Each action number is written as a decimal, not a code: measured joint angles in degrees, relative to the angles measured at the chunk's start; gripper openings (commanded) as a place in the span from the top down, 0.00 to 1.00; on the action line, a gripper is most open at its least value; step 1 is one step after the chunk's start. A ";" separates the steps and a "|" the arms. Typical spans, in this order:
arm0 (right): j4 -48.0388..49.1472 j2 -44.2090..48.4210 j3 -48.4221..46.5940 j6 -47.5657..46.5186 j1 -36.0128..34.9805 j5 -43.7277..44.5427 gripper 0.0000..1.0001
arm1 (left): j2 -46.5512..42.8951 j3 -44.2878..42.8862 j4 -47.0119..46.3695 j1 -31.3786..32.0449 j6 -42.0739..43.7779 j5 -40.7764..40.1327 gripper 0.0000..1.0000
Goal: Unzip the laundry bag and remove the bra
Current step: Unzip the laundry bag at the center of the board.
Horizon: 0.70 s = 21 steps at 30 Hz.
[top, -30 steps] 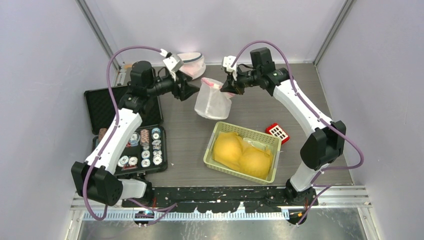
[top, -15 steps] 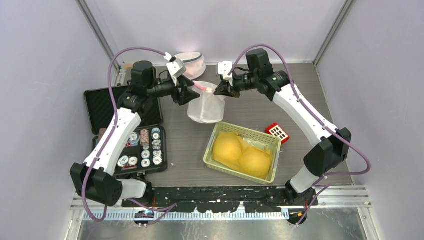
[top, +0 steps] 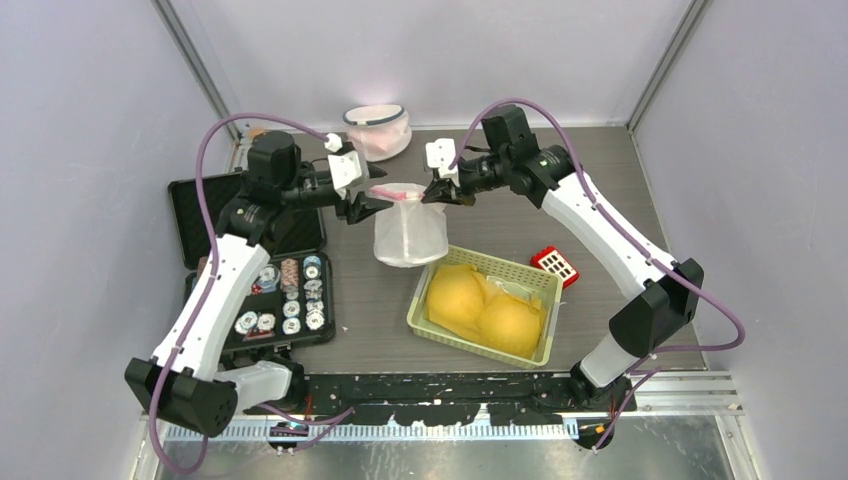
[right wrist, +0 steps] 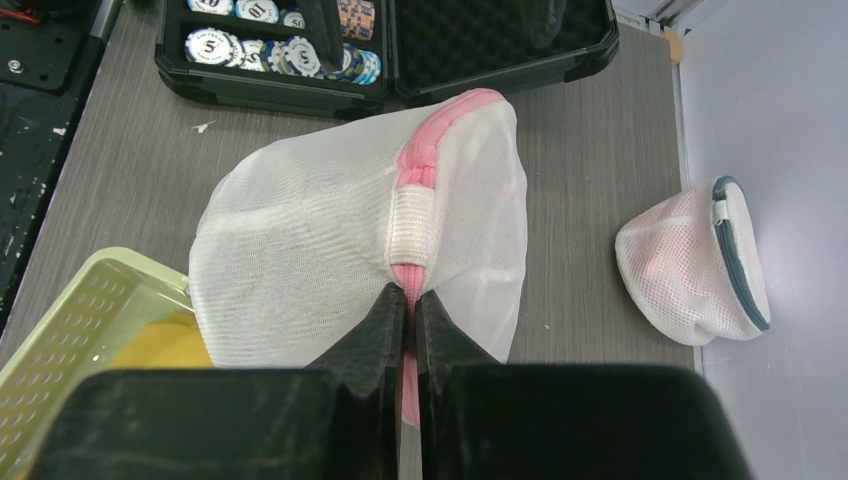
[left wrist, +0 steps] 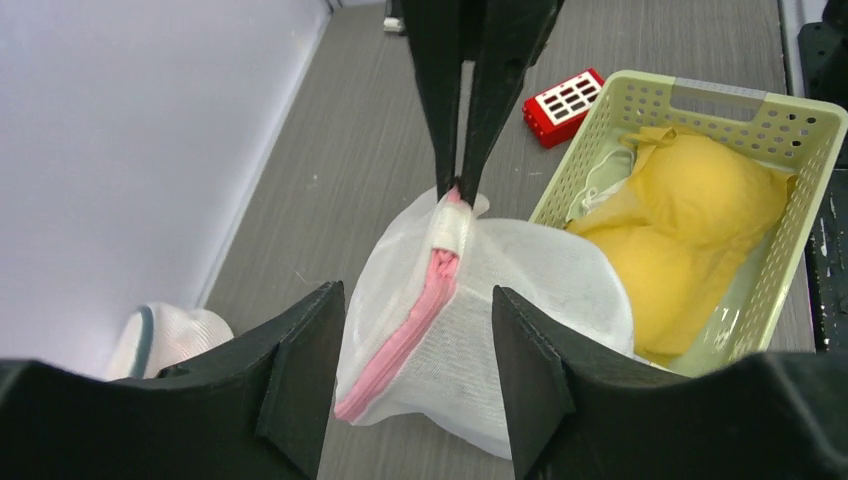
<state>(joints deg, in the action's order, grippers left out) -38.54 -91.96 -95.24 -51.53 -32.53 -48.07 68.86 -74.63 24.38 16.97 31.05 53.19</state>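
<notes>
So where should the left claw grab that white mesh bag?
Likely the pink zipper seam, near end, straight in from the left gripper's side: the right gripper pinches the far end, so the seam forms a ridge between the open jaws.

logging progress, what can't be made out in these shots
Pull of the pink zipper: right wrist view, the shut right gripper may cover it.
Inside the laundry bag: every view, mesh too cloudy.
Inside the second mesh bag: right wrist view, a pink blur.
</notes>
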 measured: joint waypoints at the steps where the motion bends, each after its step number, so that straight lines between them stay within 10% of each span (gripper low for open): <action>1: -0.13 0.00 -0.02 -0.11 -0.13 0.00 0.99 | -0.72 0.00 0.17 0.17 1.03 0.26 0.48; 21: 0.81 0.22 -0.79 0.33 -2.32 0.02 0.99 | -0.26 0.96 1.90 0.81 -4.92 -0.92 0.61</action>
<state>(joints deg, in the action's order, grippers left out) -37.74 -91.74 -96.03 -51.20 -34.85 -48.05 68.60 -73.67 26.28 17.78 26.13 52.27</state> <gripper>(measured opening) 0.096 0.435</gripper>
